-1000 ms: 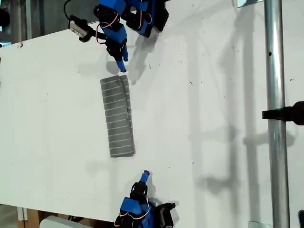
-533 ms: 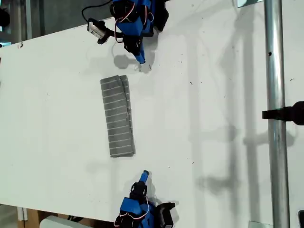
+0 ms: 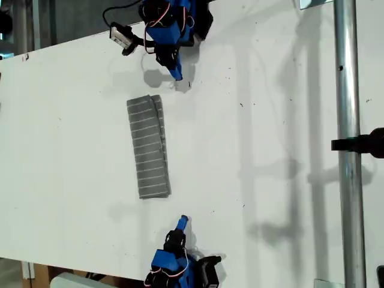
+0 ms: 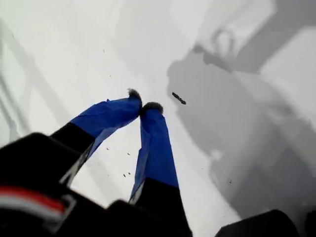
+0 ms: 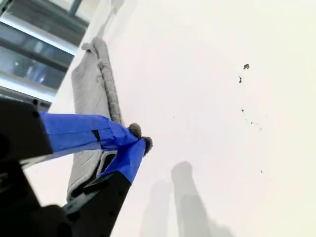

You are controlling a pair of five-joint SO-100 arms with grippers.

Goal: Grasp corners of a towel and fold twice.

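Note:
The towel (image 3: 149, 147) lies flat on the white table as a long, narrow grey strip with thin pale stripes, slightly to the exterior view's left of centre. My first gripper (image 3: 177, 75) hangs shut and empty above the table beyond the strip's far end, towards the exterior view's top. Its blue-taped fingertips (image 4: 133, 96) touch each other. My second gripper (image 3: 184, 220) is also shut and empty, a short way off the strip's near end, towards the exterior view's bottom. The second wrist view shows the towel (image 5: 89, 94) lying past the closed tips of my second gripper (image 5: 140, 138).
A vertical metal pole (image 3: 348, 150) with a black clamp (image 3: 363, 144) stands at the exterior view's right. The table edge (image 3: 36, 45) runs along the exterior view's upper left. A small dark speck (image 4: 178, 98) marks the table by my first gripper.
My first gripper has pulled back from the towel's far end, up and towards the exterior view's right, then held still. The towel and my second gripper have not moved.

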